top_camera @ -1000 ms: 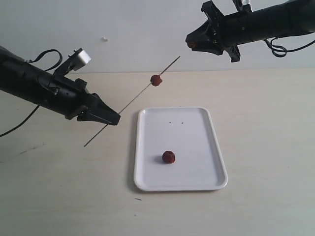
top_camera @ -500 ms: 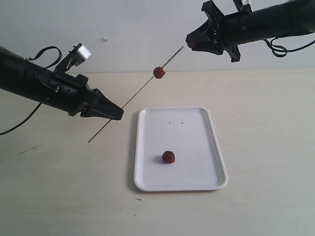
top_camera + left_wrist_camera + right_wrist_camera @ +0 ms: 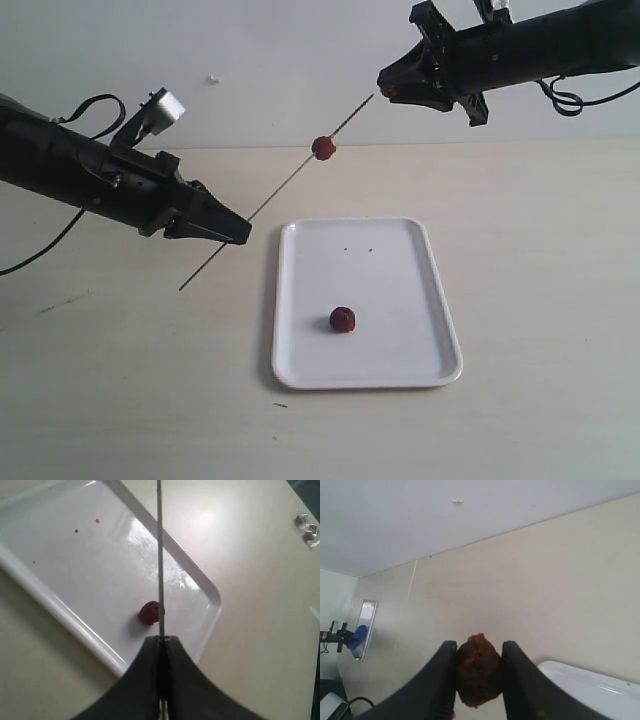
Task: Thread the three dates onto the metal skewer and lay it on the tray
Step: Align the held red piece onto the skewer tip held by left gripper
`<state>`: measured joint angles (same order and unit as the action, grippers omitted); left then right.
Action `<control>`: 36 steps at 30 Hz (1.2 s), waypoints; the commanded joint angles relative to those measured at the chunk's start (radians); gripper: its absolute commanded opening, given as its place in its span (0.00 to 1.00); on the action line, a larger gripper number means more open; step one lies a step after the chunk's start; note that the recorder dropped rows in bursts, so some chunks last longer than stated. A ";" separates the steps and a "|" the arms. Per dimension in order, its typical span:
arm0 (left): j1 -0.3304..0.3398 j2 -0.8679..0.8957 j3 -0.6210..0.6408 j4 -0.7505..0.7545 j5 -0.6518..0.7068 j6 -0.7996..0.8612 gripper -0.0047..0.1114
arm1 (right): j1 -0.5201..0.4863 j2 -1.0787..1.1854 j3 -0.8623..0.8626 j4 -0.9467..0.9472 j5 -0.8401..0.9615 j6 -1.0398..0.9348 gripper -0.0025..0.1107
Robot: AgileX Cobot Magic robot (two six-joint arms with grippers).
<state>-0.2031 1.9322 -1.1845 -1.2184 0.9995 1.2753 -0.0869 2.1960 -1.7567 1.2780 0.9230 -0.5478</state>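
Note:
My left gripper is shut on the metal skewer, which slants up and to the right above the table. One date is threaded on the skewer's upper part. My right gripper is shut on a second date, held right at the skewer's upper tip. The third date lies on the white tray. In the left wrist view the skewer runs out from the shut gripper over the tray, crossing the loose date.
Small dark crumbs dot the tray's far end. A tan table carries everything, with a pale wall behind. Black cables trail from both arms.
Over the last second the left gripper rose and moved right, bringing the skewer's tip up to the date held in the right gripper. The right arm stayed still.

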 commanded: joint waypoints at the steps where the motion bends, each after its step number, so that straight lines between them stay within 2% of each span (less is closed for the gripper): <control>1: -0.006 -0.012 0.004 -0.015 0.007 0.007 0.04 | -0.001 -0.006 -0.006 0.005 0.015 -0.012 0.28; 36: -0.006 -0.012 0.021 -0.050 0.042 0.002 0.04 | 0.000 -0.006 -0.006 0.024 0.050 -0.035 0.28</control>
<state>-0.2031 1.9322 -1.1664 -1.2397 1.0368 1.2697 -0.0869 2.1960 -1.7567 1.2889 0.9646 -0.5665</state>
